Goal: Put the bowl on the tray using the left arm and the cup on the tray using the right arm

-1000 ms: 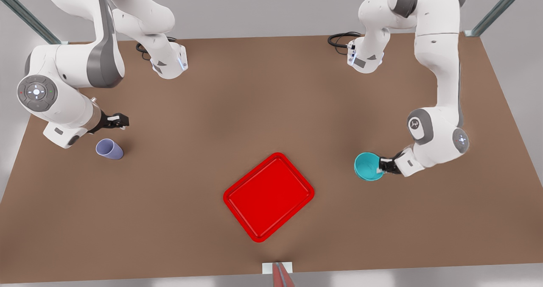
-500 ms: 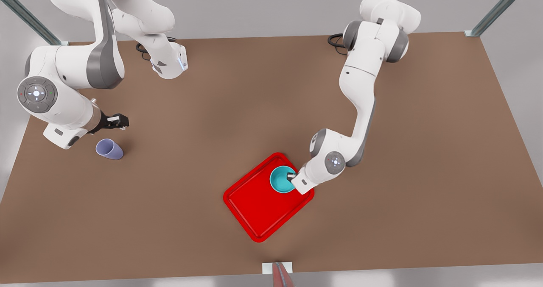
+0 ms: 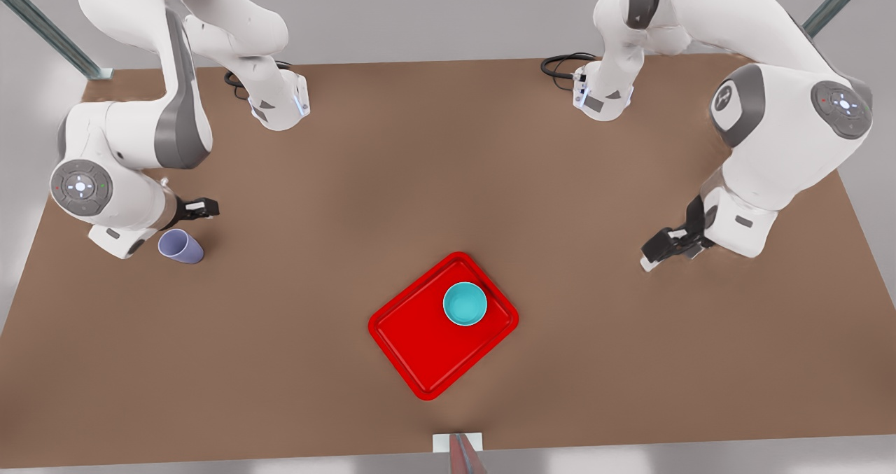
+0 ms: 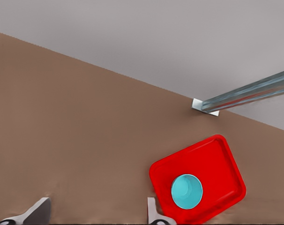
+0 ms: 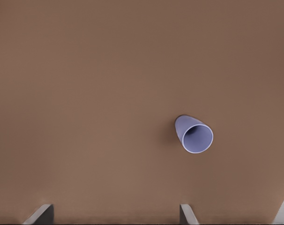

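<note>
- Cup (image 3: 180, 246) stands upright on the table (image 3: 392, 173) at the front view's left, well apart from the tray; I can see nothing inside it, its inside dark in the right wrist view (image 5: 194, 135).
- Right gripper (image 3: 199, 208) hovers just beside the cup, a little farther back on the table and not touching it. In the right wrist view its fingertips (image 5: 39, 213) are spread wide with bare table between them, so it is released and grasping nothing; the cup lies ahead of the fingers, not between them.
- Tray (image 3: 420, 348) lies flat on the table near the front edge, at the middle of the front view, turned at an angle to the table's sides.
- Bowl (image 3: 465, 304) sits upright on the tray, near the short side toward the front view's right and back, inside the rim. It holds nothing. The left wrist view shows the same: the bowl (image 4: 187, 191) on the tray (image 4: 217, 159), off-centre toward one short side.
- Left gripper (image 3: 665, 247) hangs over bare table at the front view's right, well apart from the tray and the bowl. Its fingertips (image 4: 36, 212) stand wide apart in the left wrist view, released, with nothing held.
</note>
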Robot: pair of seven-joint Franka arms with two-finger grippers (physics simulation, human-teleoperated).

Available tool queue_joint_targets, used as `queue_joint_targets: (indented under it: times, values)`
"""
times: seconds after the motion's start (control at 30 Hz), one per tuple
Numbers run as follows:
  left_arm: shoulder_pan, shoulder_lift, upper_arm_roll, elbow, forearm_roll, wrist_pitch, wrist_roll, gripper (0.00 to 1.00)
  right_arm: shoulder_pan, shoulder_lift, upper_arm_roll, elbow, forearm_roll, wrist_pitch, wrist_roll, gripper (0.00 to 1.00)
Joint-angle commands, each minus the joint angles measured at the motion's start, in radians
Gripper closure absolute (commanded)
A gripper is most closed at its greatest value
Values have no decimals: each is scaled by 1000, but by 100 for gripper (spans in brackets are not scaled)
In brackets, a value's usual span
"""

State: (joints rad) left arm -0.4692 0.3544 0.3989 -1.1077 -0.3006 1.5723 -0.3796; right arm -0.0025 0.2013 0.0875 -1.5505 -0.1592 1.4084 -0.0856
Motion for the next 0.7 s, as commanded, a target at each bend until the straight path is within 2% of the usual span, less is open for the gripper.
queue_joint_targets:
  times: [0.0, 0.07, 0.13, 0.23, 0.33, 0.4, 0.47, 0.67]
  values:
    - [90, -129, -195, -174, 253, -195, 176, 0, -19, 27, -2, -59, -9, 99, 3, 0]
    - [81, -114, -198, -178, 248, -176, 172, 0, -50, 33, -23, -204, -19, 353, 0, 0]
    - [75, -112, -198, -179, 251, -227, 188, 0, -100, 79, -23, -206, -17, 414, -13, 0]
    - [38, -107, -196, -176, 250, -239, 179, 0, -136, 72, -23, -267, -17, 445, -34, 0]
    - [8, -109, -203, -136, 244, -279, 179, 0, -154, 7, -66, -414, -10, 564, -88, 0]
    - [3, -106, -199, -135, 245, -256, 186, 0, -152, -2, -118, -448, -5, 600, -141, 0]
    - [4, -106, -198, -135, 245, -262, 189, 0, -179, -17, -129, -517, -5, 687, -190, 0]
    - [11, -100, -198, -135, 244, -261, 189, 0, -179, 7, -170, -577, 58, 767, -233, 0]
